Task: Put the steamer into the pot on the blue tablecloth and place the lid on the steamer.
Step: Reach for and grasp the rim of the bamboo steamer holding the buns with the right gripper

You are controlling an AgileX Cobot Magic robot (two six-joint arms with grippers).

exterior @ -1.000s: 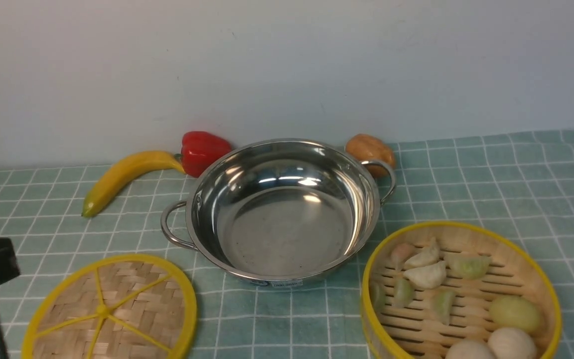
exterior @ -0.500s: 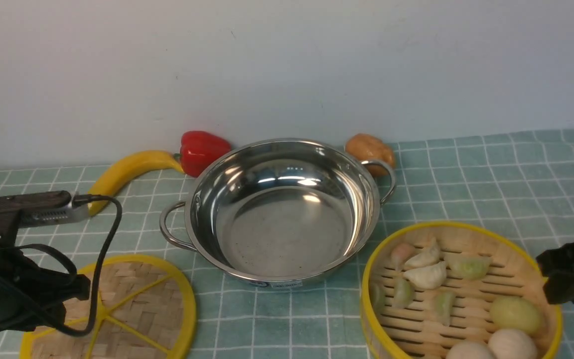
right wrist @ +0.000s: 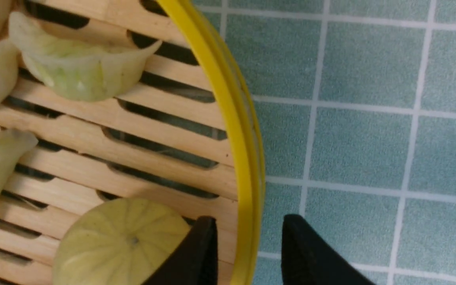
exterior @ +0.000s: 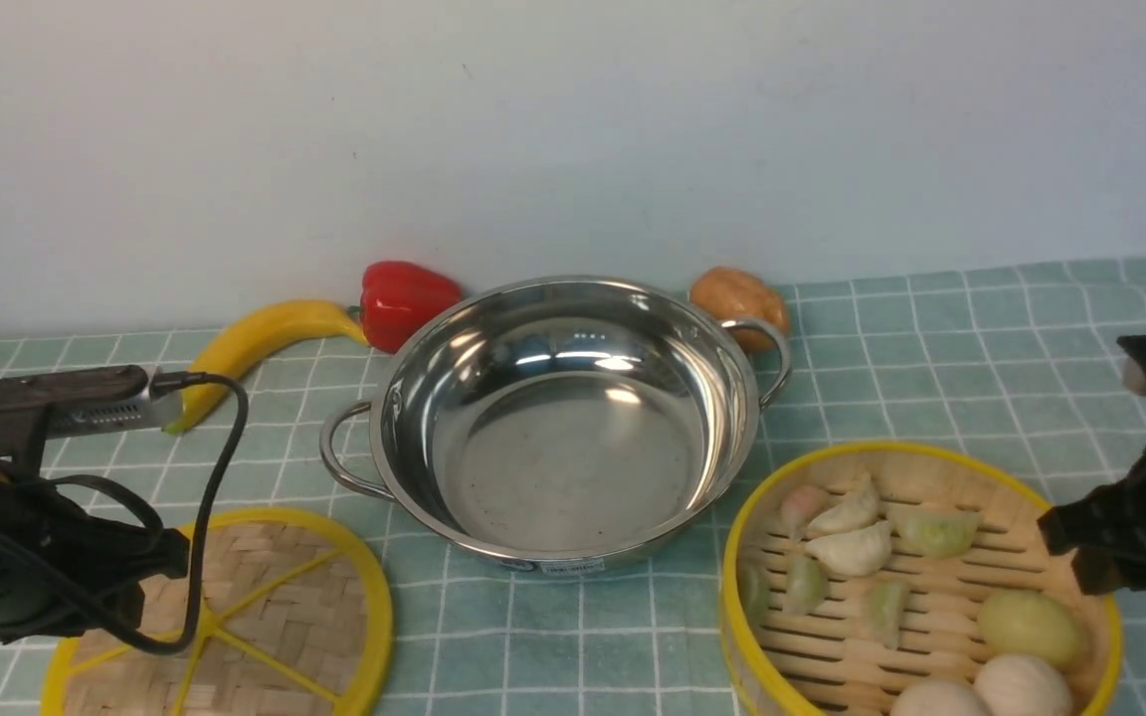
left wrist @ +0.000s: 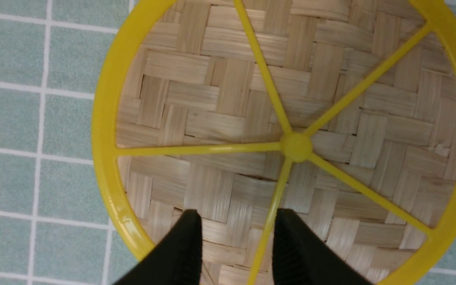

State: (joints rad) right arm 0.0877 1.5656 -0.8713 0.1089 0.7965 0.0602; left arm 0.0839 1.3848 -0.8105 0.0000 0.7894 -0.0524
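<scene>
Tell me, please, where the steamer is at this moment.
In the front view the steamer sits on the blue tablecloth at the near right, just right of the pot, with the right gripper at its right-hand rim.

Bright, even, diffuse overhead light; the wall (exterior: 573,129) reads flat and shadowless. White glare streaks mark the inner side of the pot (exterior: 434,418) at the centre of the front view, and a soft, narrow shadow edges its near rim on the cloth (exterior: 931,378). The front view is mildly soft throughout. The wrist views render the weave of the lid (left wrist: 212,99) and the slats of the steamer (right wrist: 152,158) sharply; the close black fingertips (left wrist: 184,253) (right wrist: 196,257) are out of focus.
</scene>
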